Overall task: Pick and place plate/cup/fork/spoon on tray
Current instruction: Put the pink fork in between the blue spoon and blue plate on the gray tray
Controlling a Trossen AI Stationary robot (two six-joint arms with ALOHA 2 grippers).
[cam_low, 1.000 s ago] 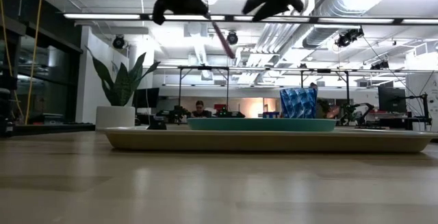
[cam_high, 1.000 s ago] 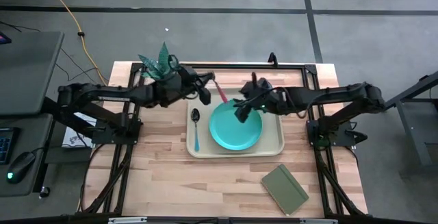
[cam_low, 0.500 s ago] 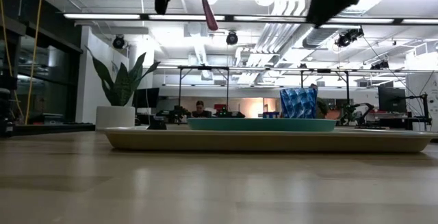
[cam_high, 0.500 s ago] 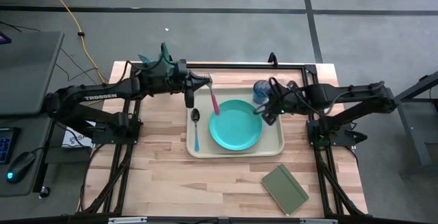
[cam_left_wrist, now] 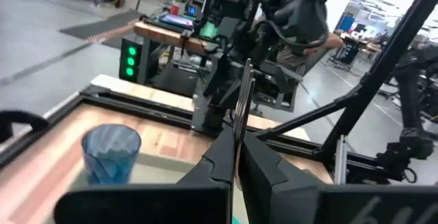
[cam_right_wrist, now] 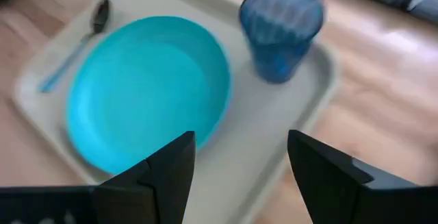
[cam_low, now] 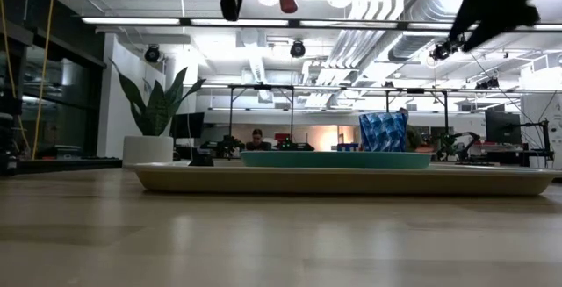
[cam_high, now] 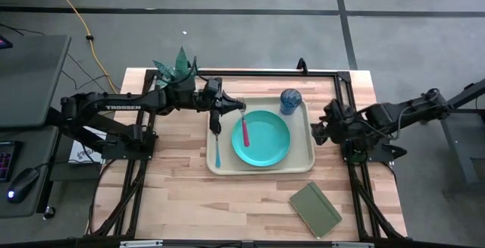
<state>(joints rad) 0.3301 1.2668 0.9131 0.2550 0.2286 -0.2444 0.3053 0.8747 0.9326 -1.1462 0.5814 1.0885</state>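
With plate point(cam_high: 261, 138), cup point(cam_high: 290, 100) and spoon point(cam_high: 217, 142) already on the tray point(cam_high: 305, 153), the left gripper point(cam_high: 224, 110) clamped the fork point(cam_high: 244, 129) above the plate, needing lowering, while the right gripper point(cam_high: 318, 131) moved away from the cup, fingers spread.

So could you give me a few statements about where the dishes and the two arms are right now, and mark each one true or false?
1. The left gripper holds the red-handled metal fork above the round turquoise plate. True.
2. The small blue see-through cup stands on the bare wooden table. False: it stands in a corner of the pale beige tray.
3. The blue-handled spoon lies on the tray beside the plate. True.
4. The right gripper grips the cup. False: it is open, off the tray's side.
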